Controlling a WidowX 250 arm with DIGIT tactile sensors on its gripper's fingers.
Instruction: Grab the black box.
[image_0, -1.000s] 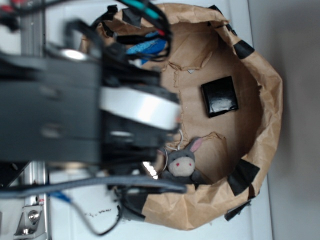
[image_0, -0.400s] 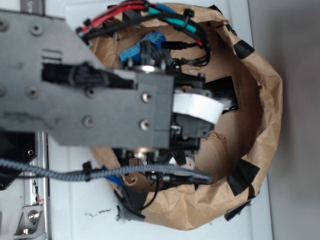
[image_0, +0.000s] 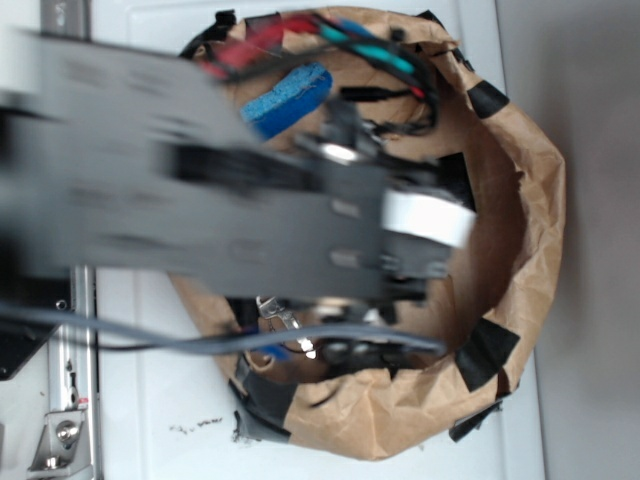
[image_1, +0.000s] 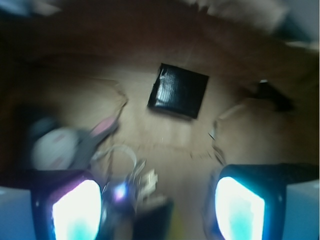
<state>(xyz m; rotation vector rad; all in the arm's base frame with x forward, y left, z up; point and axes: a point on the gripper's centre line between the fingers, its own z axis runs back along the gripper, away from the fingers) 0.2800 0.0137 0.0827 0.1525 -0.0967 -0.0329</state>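
The gripper (image_1: 157, 205) hung above the black box (image_1: 178, 90) (lying flat on brown paper), fingers (image_1: 239, 207) spread apart, holding nothing.

The small flat glossy black box (image_1: 178, 91), approx. square w/ slightly rounded corners, lay flat on the brown paper floor. In the wrist view it sat ahead of the gripper (image_1: 157, 210), roughly on the centreline between the two fingertips and well apart from them, untouched. It was rotated a bit, edges askew to the fingers' line, top face catching faint sheen. In the exterior view only a black corner (image_0: 456, 175) showed past the arm; the rest was hidden.
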